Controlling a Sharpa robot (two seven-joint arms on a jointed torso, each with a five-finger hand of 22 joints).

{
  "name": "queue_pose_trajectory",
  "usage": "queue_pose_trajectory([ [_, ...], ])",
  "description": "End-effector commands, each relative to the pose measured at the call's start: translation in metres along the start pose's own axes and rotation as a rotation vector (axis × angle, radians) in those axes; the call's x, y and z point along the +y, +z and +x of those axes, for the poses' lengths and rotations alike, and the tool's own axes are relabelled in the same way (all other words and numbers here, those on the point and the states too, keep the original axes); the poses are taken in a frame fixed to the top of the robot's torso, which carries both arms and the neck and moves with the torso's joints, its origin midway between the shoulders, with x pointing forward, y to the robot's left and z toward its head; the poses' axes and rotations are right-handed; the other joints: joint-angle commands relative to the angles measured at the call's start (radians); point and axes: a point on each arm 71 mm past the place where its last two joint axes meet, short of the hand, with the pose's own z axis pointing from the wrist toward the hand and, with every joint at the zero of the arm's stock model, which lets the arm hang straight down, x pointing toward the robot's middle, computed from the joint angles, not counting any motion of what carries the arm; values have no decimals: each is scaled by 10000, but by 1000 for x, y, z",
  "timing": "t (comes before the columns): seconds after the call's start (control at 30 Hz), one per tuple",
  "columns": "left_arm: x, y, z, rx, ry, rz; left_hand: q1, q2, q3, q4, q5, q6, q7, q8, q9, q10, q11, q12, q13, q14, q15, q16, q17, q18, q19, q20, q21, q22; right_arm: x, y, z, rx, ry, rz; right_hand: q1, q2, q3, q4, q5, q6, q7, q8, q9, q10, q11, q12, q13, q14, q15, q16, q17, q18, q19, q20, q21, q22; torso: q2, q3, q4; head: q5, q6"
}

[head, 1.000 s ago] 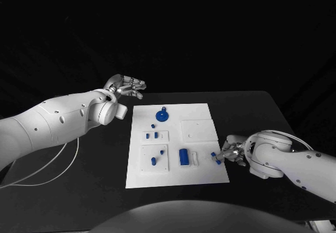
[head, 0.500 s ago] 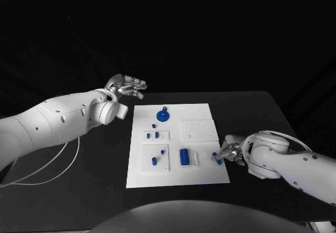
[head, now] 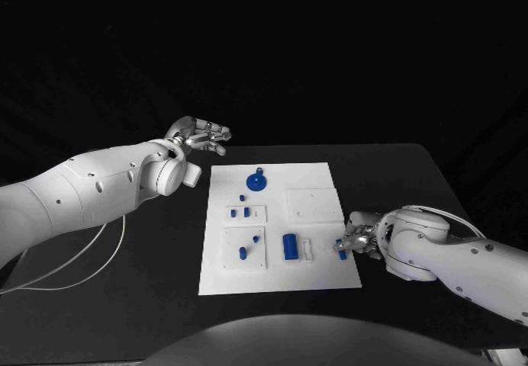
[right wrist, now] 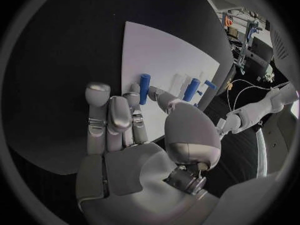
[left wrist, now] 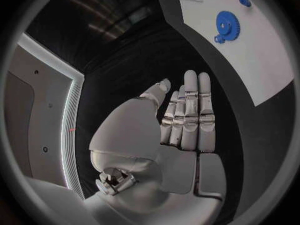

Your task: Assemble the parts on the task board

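Right robot hand reached for a blue peg at the board's edge; whether it gripped, I couldn't tell. Left robot hand hung open, holding nothing. Next probably called for a firm pinch and lift.

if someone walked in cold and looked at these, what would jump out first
Most likely the white task board in the middle of the black table, dotted with small blue parts, with a blue gear near its far edge. Next, the right hand at the board's right edge, its fingers reaching a small blue peg there; whether it grips the peg is unclear. The left hand hangs raised off the board's far left corner, holding nothing.
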Motion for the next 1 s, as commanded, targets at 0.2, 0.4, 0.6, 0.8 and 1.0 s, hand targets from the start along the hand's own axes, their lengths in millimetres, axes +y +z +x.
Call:
queue_pose_trajectory([
  [0.2,0,0,2,118,-69,40,-33,-27,-1,27,-11,-39,3,-2,14,-73,-16,34,-13,-5,82,-25,-13,22,69,8,-9,11,-3,4,19,1011,112,156,-359,280,1581,-1102,516,-342,1,58,875,44,8,-18,-13,57,45,-30,3,-14,477,24,-36,77,-6,-1,-1,15,1],
  [0.4,0,0,2,113,-68,25,-33,-27,-1,27,-11,-39,3,-2,14,-73,-16,34,-13,-5,82,-25,-13,22,69,8,-9,11,-3,5,20,1080,458,114,-380,372,1900,-1265,841,-244,79,-48,978,15,24,-21,6,48,46,-35,3,7,475,22,-39,118,1,5,-8,41,1],
  [0.6,0,-1,1,98,-63,11,-18,-25,13,23,-2,-52,10,-2,14,-88,-11,31,-14,-5,82,-21,-12,26,70,6,-7,26,0,4,20,1046,702,-56,-373,368,1933,-1303,943,-201,83,-77,1019,19,22,-31,1,42,37,-55,-7,20,476,15,-56,124,2,13,-14,84,1],
  [0.8,0,-1,1,91,-60,1,-18,-25,13,23,-2,-52,10,-2,14,-88,-11,31,-14,-5,82,-21,-12,26,70,6,-7,26,9,0,18,977,868,-334,-380,353,1954,-1328,1031,-159,82,-121,1070,17,18,-62,-23,41,30,-85,-25,29,478,10,-77,128,1,11,-11,132,1],
  [1.0,0,-1,1,90,-59,-6,-18,-25,13,23,-2,-52,10,-2,14,-88,-11,31,-14,-5,82,-21,-12,26,70,6,-7,26,23,-7,10,716,1007,-748,-380,331,1934,-1333,1080,-134,74,-142,1110,19,11,-88,-46,40,19,-108,-42,35,481,0,-89,127,-1,6,-15,143,1],
])
